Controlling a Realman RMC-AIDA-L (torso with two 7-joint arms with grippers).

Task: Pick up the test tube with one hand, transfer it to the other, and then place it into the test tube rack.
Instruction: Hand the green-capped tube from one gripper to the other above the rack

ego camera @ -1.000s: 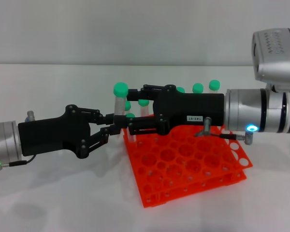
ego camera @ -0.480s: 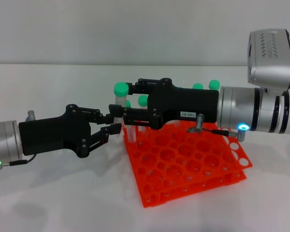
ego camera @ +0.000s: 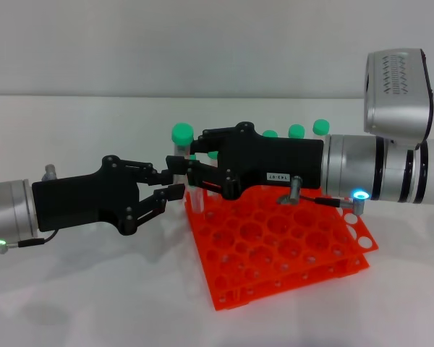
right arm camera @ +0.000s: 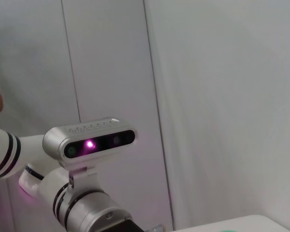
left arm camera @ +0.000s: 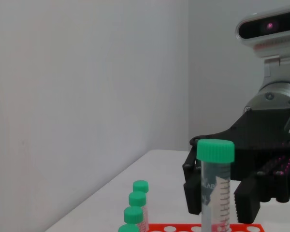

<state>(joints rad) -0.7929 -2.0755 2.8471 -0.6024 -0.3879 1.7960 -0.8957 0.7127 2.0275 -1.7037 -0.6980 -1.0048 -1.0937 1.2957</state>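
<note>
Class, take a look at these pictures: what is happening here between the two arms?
A hand-over is under way. The left tool holds a green-capped tube upright above the left edge of the orange rack. The right tool has come in from the other side, its fingers closing around the same tube. It does not have a grip yet. More capped tubes stand along the rack's far side.

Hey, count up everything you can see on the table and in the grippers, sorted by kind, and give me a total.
Green-capped tubes: 5 clearly seen, the held test tube plus 4 standing tubes; more may be hidden behind the arm.
Orange-red test tube rack: 1
Grippers: 2, the left gripper and the right gripper, meeting at the held tube.
Total: 8
</note>
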